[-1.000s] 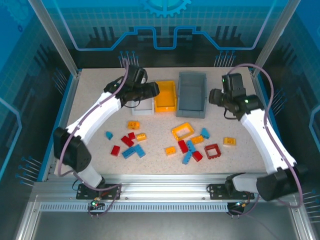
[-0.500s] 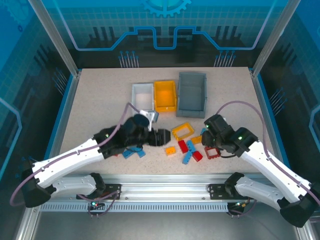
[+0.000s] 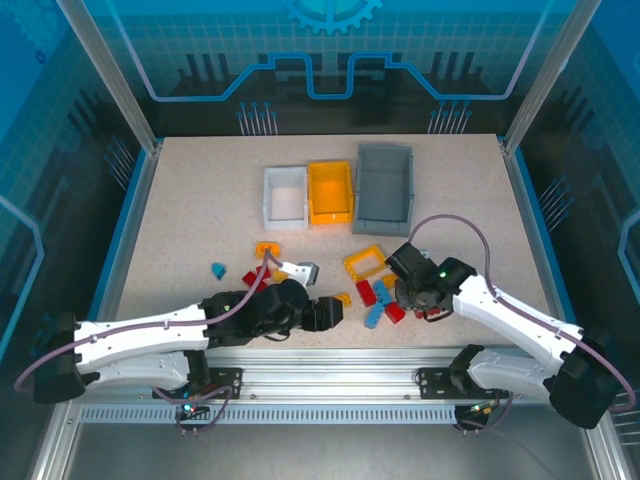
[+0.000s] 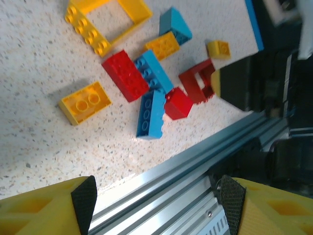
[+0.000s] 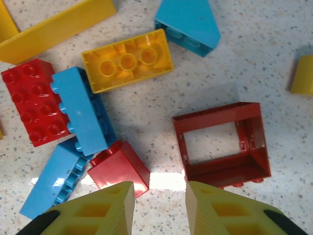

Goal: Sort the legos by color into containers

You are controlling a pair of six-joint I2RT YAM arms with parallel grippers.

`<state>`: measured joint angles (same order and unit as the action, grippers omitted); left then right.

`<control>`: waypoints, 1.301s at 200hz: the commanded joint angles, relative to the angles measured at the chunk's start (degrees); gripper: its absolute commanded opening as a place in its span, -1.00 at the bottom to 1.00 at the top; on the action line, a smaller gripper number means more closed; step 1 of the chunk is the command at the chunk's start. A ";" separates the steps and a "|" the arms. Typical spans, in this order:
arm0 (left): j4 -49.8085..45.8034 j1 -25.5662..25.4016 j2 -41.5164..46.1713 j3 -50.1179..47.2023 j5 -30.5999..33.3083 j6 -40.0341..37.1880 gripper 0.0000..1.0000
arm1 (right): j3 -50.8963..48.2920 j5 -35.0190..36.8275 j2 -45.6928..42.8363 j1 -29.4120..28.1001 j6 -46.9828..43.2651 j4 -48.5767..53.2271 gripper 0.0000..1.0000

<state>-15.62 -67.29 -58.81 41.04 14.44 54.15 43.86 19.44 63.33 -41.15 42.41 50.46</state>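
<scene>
While legos (image 4: 124, 76) lie loose on the counter (image 3: 180, 200), well apart from white bin (image 3: 268, 196), yellow bin (image 3: 331, 215) & grey bin (image 3: 384, 222) at rear, right tool (image 5: 160, 196) hovers slightly open, empty, above small red brick (image 5: 119, 169) & red frame (image 5: 220, 169). Left tool (image 4: 156, 196) is wide open, empty. Prob. pick step; next: lower, straddling one red piece.

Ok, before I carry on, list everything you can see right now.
Bins: 3; white bin, yellow-orange bin, dark grey bin; side by side, far middle of table.
Yellow frame: 1, yellow, near-right cluster.
Red frame: 1, red, same cluster.
Red bricks: 2, red, cluster.
Blue bricks: 3, blue, cluster.
Yellow-orange bricks: 3, yellow-orange, cluster's edges.
Left-side legos: at least 3; orange brick, blue piece, red brick.
Left gripper: 1, open, near table edge, left of cluster.
Right gripper: 1, open, beside red frame.
</scene>
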 commanded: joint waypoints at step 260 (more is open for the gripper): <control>2.91 0.03 0.99 1.84 3.32 -7.83 0.50 | 5.93 -16.10 28.75 11.75 34.26 -28.52 -0.50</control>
<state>-14.24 -67.29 -57.82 40.80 18.35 47.77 50.96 4.03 89.89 -30.17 74.74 20.01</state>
